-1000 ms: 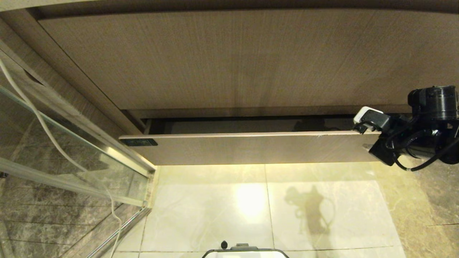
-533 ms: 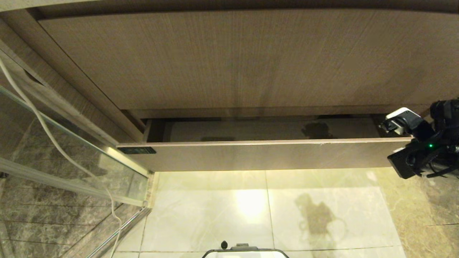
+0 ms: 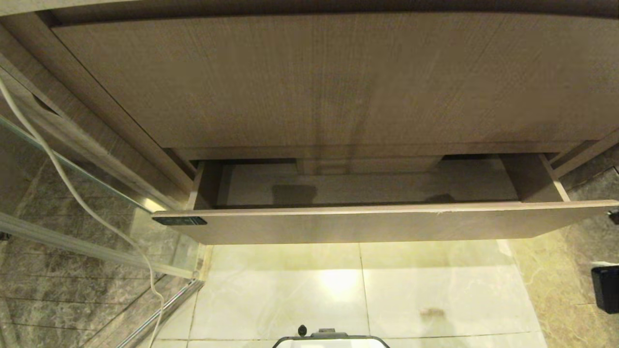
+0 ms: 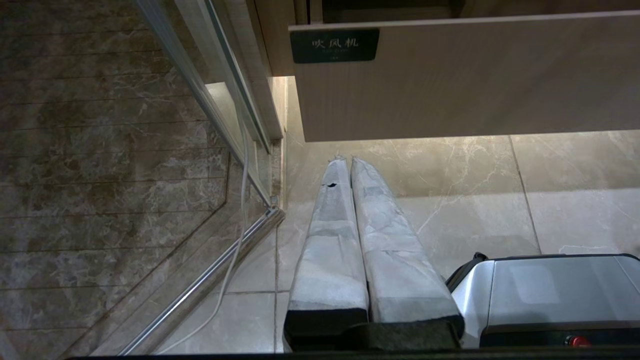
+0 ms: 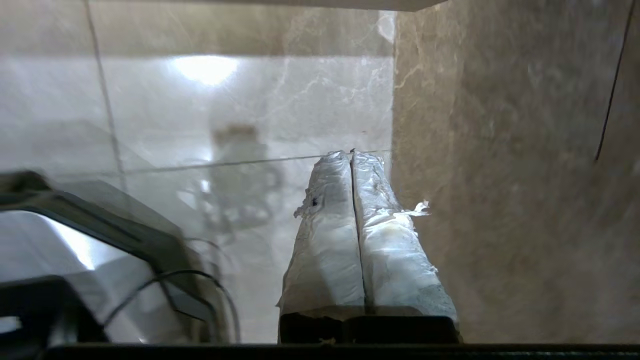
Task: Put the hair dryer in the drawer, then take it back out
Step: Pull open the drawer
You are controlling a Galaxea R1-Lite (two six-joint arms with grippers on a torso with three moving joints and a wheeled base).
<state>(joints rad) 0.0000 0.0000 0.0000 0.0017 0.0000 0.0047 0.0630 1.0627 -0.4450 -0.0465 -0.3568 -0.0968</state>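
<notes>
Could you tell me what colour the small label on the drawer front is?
Dark, with pale lettering; clearest in the left wrist view.

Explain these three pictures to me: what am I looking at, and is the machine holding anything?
They come from a two-armed robot on wheels. One camera sits on its head, looking down at a pulled-out wooden drawer beneath a cabinet panel, over a tiled floor. The other two sit on its wrists. The left gripper hangs by the drawer's labelled end, jaws closed on nothing. The right gripper points at the floor, jaws also closed and empty. No hair dryer shows anywhere. The visible part of the drawer looks bare. A white cord trails beside the glass door.
</notes>
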